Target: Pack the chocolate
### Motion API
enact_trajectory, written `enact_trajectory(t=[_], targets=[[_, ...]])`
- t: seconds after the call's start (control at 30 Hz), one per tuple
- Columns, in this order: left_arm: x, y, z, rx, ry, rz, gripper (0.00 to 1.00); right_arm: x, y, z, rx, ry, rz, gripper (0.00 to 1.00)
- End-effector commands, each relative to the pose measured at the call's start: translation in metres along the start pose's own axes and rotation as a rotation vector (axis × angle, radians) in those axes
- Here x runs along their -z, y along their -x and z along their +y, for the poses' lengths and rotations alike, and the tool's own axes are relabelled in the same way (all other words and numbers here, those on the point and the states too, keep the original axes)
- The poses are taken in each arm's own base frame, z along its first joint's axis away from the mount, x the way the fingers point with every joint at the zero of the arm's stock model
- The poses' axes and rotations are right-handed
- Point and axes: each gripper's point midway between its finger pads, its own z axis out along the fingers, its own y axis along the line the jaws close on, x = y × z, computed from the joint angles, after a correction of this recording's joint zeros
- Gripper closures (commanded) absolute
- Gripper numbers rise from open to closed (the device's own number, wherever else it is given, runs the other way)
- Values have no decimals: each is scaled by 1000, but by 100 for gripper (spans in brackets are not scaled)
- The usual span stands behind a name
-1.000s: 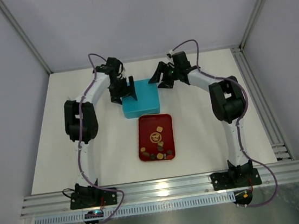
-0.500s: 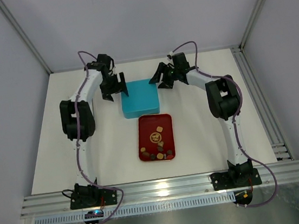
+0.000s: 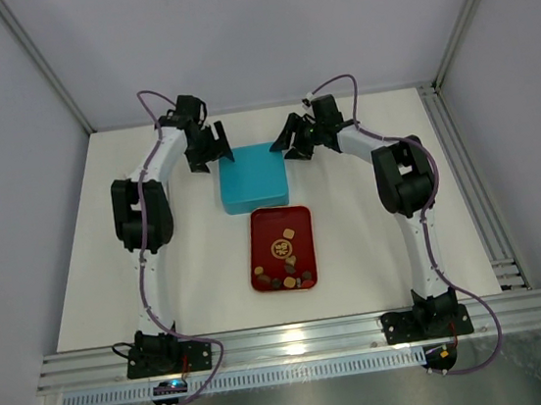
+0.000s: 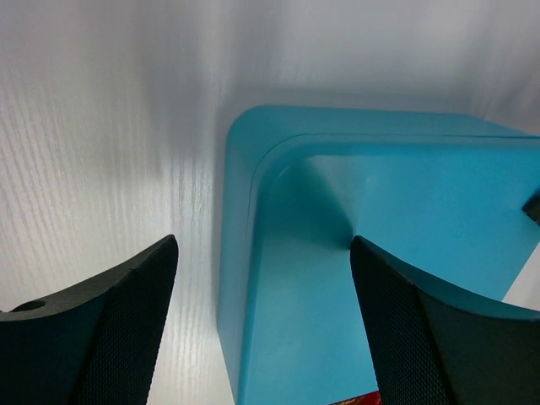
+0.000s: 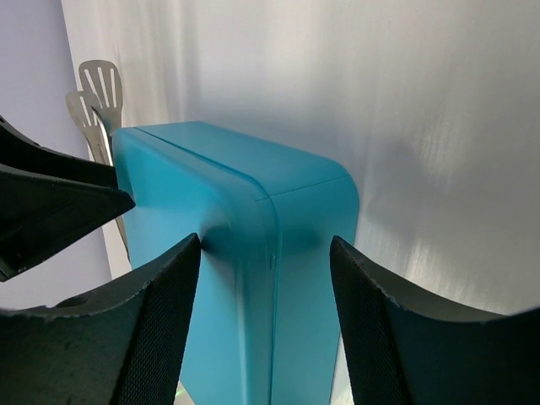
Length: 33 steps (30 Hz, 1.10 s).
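The top camera looks steeply down from above and behind the arm bases, taking in the whole white table [image 3: 354,242]. Each wrist camera sits close to one far corner of the rounded teal plastic box [image 3: 252,177] [image 4: 405,219] [image 5: 236,186], which all three views share.

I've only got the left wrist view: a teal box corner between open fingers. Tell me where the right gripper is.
Observer: The right gripper is at the far right corner of the teal box, jaws apart, holding nothing.
Operator: Give me the tray's position.
Observer: The red tray lies just on the near side of the box, its far end close against it.
Operator: Now the chocolate.
Observer: The chocolate is all in the tray, mostly crowded at its near end.
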Motion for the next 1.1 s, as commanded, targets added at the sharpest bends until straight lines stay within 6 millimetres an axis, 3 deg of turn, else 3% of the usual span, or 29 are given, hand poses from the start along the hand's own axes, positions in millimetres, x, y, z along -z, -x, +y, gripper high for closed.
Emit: enact_trajectory(t=[0.0,0.4,0.63,1.07], targets=[[-9,18,-2,29,-8,-62,20,-6,-1,-8,20,-21,0,37],[-27,-3,17,78,73,-18,24,-11,-9,-23,2,-61,15,46],[-41,-27,33,88,164,56,28,-10,-14,-35,12,-122,25,52],[-58,-53,42,79,232,139,38,-13,-24,-44,78,-231,58,60]])
